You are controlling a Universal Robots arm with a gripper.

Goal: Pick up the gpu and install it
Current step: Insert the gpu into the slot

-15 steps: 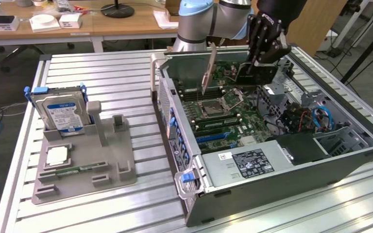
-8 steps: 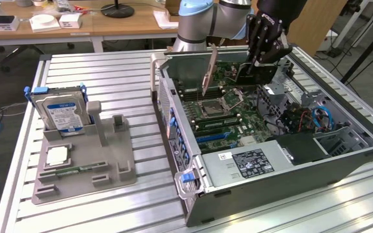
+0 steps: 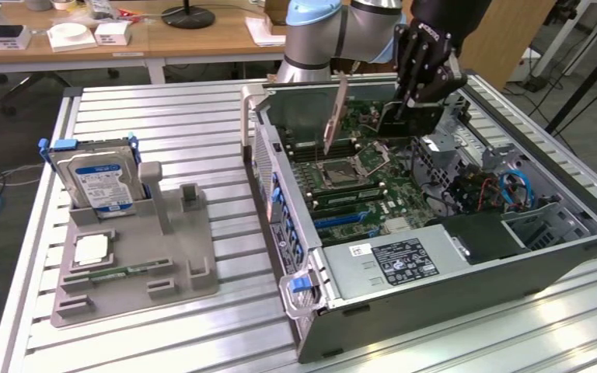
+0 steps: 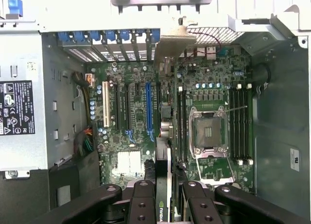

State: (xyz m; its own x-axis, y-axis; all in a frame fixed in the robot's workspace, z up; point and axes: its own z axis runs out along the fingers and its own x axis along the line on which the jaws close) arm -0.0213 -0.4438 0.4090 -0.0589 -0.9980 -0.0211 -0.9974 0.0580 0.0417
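Grip: our gripper [image 3: 415,97] is clamped on the gpu [image 4: 167,161], over the motherboard [image 4: 214,95].
Handling: we reckon stiff, light, fragile; hold by edges.

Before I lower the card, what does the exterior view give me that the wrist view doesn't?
Exterior view: the gray fixture beside the case, carrying the hard drive and memory stick. Wrist view: the white slot, and the gpu edge-on beside the blue slot. Both: the gripper shut on the gpu above the motherboard, plus the CPU socket.
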